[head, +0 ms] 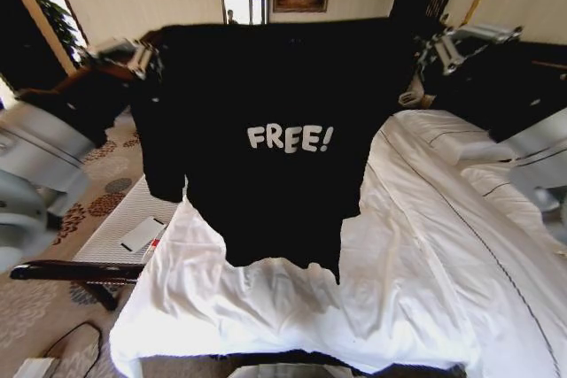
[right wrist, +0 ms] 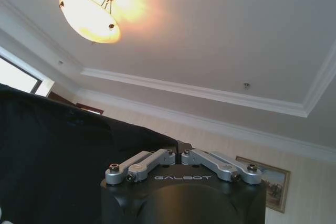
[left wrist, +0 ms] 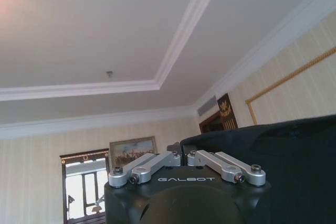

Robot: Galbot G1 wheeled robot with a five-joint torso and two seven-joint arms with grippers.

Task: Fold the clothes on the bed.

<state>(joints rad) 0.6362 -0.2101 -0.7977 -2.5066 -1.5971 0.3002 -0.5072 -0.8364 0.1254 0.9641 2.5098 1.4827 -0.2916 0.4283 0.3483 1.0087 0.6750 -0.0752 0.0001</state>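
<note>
Black cotton hangs as a flat curtain across the middle of the head view: the T-shirt (head: 283, 139) is held up by its two shoulders, white "FREE!" lettering facing the camera, its hem dangling just above the near part of the bed (head: 425, 254) with its rumpled white duvet. The left gripper (head: 142, 59) pinches the left shoulder and the right gripper (head: 440, 50) the right one; in each wrist view the silver linkages are drawn together with black cloth bunched at the fingertips, so both appear clamped tight on fabric. The step in hand looks like spreading the shirt in the air before laying it down flat. To do it well, both arms should stay level and well apart so the top edge stays taut without sagging; the right sleeve hangs a little lower than the left, so a slight even pull would square it. Lowering should let the hem touch the duvet first, then drag the shirt toward the far side so it settles smooth, front face consistent, clear of the bed's near edge.
</note>
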